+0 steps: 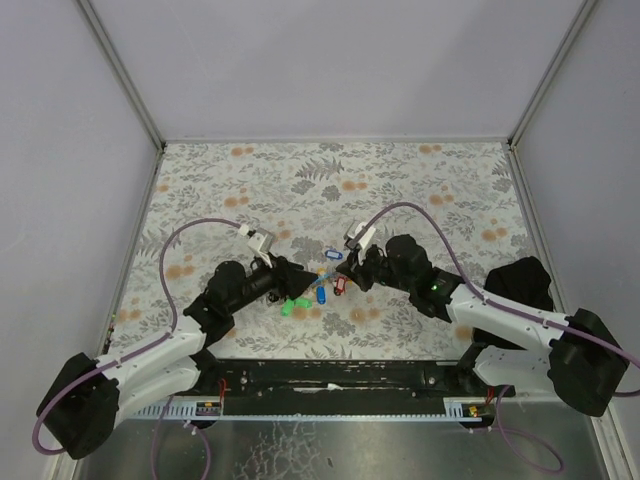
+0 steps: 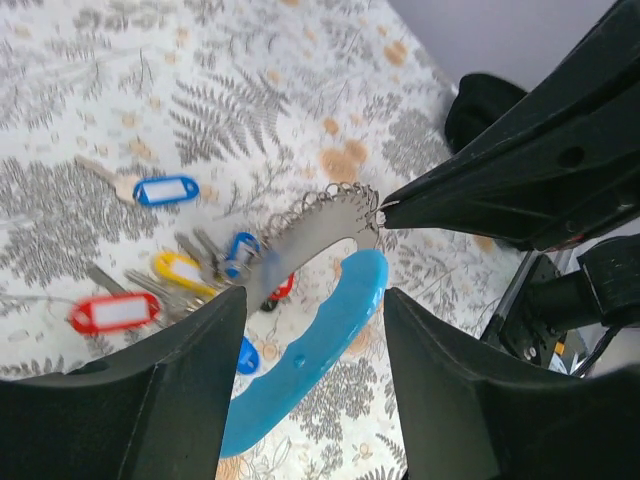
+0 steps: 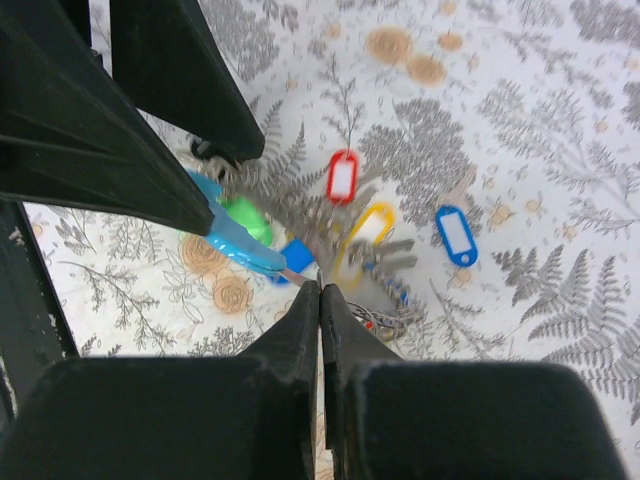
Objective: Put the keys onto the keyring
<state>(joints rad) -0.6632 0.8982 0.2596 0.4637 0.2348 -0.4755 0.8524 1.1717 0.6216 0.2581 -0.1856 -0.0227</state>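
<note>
Your overhead view is evenly and softly lit from above, with only faint shadows and a dull sheen on the metal strip (image 1: 330,445) along the bottom edge. In the left wrist view the keyring (image 2: 310,345) smears with blur near centre and the keys (image 2: 180,272) behind it look soft. In the right wrist view the right gripper (image 3: 320,295) looms dark and unfocused across the bottom.

Holding black two-finger right gripper (image 3: 320,290) pinched together above small metal keys (image 3: 368,228) capped red, yellow and blue, beside light-blue curved keyring strap (image 3: 236,241).
</note>
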